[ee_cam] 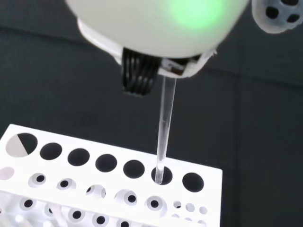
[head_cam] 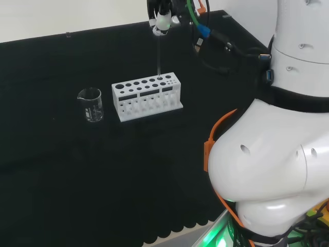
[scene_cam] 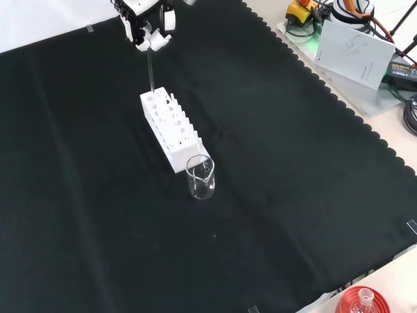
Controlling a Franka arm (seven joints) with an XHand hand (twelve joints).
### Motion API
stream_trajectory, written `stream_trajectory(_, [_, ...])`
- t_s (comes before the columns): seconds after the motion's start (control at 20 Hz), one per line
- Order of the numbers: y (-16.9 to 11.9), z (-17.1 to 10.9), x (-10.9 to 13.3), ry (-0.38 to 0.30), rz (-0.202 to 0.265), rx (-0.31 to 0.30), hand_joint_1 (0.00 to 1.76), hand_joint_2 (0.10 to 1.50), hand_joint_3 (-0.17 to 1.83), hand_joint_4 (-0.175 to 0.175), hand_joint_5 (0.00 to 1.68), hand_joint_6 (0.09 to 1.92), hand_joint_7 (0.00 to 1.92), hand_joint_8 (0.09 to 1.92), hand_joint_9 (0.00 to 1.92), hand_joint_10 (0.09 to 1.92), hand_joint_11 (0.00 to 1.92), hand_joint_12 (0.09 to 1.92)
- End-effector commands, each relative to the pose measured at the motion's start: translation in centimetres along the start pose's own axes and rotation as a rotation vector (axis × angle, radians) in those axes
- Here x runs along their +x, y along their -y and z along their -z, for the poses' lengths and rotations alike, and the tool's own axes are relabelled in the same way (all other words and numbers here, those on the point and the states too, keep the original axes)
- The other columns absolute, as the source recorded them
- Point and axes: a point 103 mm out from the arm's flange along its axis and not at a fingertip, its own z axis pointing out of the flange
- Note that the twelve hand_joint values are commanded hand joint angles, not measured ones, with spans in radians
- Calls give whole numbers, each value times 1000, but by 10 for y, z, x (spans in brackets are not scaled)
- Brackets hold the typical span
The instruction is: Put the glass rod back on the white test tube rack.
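The hand (head_cam: 163, 19) hangs above the right end of the white test tube rack (head_cam: 146, 96) in the head view, fingers pinched on the top of a clear glass rod (head_cam: 159, 56). The rod hangs upright. In the wrist view the glass rod (ee_cam: 164, 132) has its lower tip inside a hole of the rack (ee_cam: 109, 189), in the row along the rack's edge, one hole in from the end. In the front view the hand (scene_cam: 146, 29) is at the top, with the rod (scene_cam: 150, 68) reaching down to the far end of the rack (scene_cam: 172, 130).
A small clear glass beaker (head_cam: 91, 104) stands just left of the rack in the head view; in the front view the beaker (scene_cam: 201, 177) sits close before the rack's near end. A red ribbed ring with a flask (scene_cam: 362, 302) is at the front view's bottom right edge.
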Motion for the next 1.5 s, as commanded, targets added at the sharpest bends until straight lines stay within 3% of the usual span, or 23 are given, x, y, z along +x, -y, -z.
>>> stream_trajectory(0.05, [-6,-9,2,-1,7,18,1345,453,932,-175,1304,609,1585,373,1836,87,1705,357])
stream_trajectory(1.5, [-34,-48,-1,-9,41,84,1345,453,933,-175,1304,610,1586,369,1836,87,1705,356])
